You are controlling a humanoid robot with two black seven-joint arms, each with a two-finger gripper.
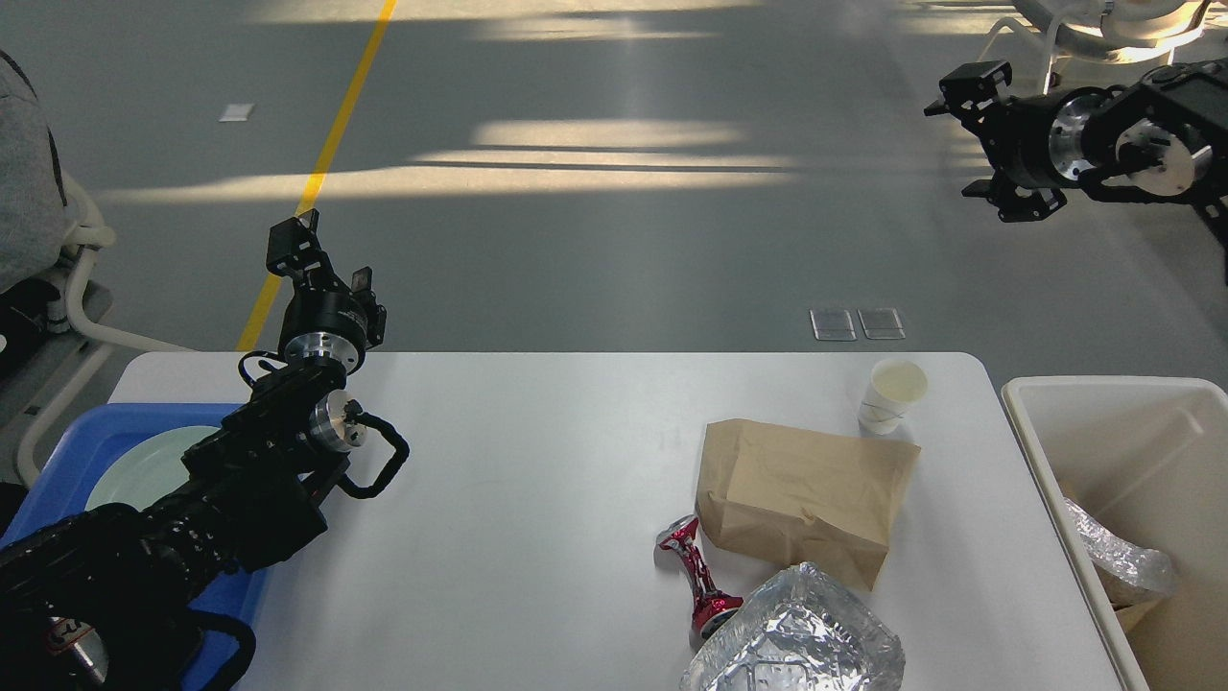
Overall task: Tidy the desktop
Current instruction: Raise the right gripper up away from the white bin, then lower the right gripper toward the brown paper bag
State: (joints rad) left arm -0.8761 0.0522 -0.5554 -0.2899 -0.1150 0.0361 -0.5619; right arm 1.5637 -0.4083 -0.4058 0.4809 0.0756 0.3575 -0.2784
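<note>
The white desktop (537, 461) carries litter on its right half: a brown paper bag (801, 494), a white paper cup (892, 393) standing behind it, a crushed red can (700, 576) and a crumpled foil container (796, 638) at the front edge. My left gripper (326, 257) is raised over the desktop's far left corner, open and empty. High at the upper right, my right gripper (964, 139) hangs beyond the desktop's far edge, open with nothing in it, pointing left.
A blue tray (58, 461) holding a pale green plate (144, 465) sits at the left edge, partly under my left arm. A white bin (1132, 451) stands off the right side with crumpled foil (1118, 557) inside. A chair stands on the floor at far left.
</note>
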